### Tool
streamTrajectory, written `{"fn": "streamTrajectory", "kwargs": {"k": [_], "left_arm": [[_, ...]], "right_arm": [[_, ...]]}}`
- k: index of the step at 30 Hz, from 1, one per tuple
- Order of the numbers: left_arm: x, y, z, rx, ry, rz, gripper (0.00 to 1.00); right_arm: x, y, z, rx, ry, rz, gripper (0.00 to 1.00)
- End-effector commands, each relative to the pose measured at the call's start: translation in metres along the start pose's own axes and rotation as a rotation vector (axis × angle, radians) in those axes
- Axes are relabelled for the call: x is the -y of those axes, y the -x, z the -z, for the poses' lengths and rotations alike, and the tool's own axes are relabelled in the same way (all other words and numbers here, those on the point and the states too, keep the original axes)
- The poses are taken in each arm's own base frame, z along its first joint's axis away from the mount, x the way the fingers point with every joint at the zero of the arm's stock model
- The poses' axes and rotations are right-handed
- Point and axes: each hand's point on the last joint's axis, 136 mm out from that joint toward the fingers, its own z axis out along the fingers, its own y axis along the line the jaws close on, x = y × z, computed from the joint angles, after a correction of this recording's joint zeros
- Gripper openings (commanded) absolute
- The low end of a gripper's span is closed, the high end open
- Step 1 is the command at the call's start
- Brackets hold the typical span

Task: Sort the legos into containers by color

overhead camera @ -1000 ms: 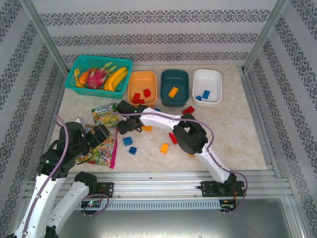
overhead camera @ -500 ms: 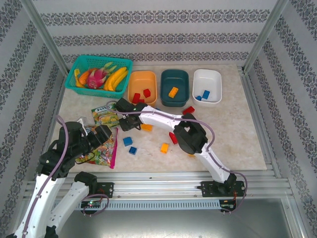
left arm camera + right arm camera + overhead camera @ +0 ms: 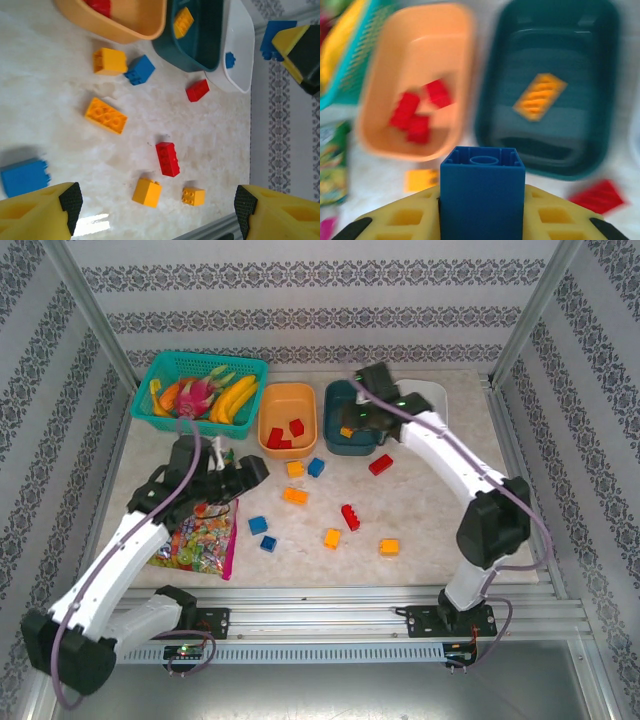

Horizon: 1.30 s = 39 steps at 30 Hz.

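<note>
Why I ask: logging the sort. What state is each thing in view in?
Left hand: open, empty.
Right hand: shut on blue brick.
Orange bowl: holds three red bricks.
Teal bowl: holds one orange brick.
White bowl: one blue piece visible inside.
Loose bricks: nine on the table, unsorted.
Basket: holds fruit.

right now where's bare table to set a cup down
The widest bare patch of table lies at the right: white bowl behind it, red brick and yellow brick to its left, though the right arm crosses over it. Crowded: the middle, in front of the orange bowl and teal bowl, scattered with bricks.
</note>
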Motion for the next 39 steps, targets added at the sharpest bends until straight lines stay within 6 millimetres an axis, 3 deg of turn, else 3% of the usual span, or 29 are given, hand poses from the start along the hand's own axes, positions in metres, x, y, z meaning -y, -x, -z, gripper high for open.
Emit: {"fn": "streamTrajectory", "kwargs": {"k": [1, 3, 8, 15, 25, 29, 33, 39], "left_arm": [[0.059, 0.017, -0.012, 0.027, -0.142, -0.154, 0.82], [0.073, 0.016, -0.031, -0.003, -0.154, -0.176, 0.82], [0.098, 0.014, -0.073, -0.060, -0.178, -0.198, 0.81], [0.123, 0.018, -0.109, -0.117, -0.199, -0.236, 0.80], [0.146, 0.022, -0.134, -0.144, -0.235, -0.257, 0.80], [0.150, 0.025, -0.134, -0.139, -0.232, -0.267, 0.80], [0.149, 0.028, -0.133, -0.136, -0.213, -0.274, 0.80], [0.149, 0.030, -0.128, -0.133, -0.196, -0.288, 0.80]], "right_arm": [[0.056, -0.012, -0.004, -0.065, -0.053, -0.066, 0.25], [0.093, -0.007, -0.005, -0.070, -0.098, -0.119, 0.24], [0.160, -0.004, -0.019, -0.102, -0.202, -0.242, 0.24], [0.218, -0.016, -0.047, -0.184, -0.371, -0.336, 0.23], [0.242, -0.030, -0.079, -0.279, -0.454, -0.367, 0.27], [0.244, -0.033, -0.085, -0.295, -0.463, -0.379, 0.35], [0.242, -0.026, -0.080, -0.273, -0.461, -0.376, 0.52], [0.226, 0.001, -0.059, -0.194, -0.434, -0.345, 0.60]]}}
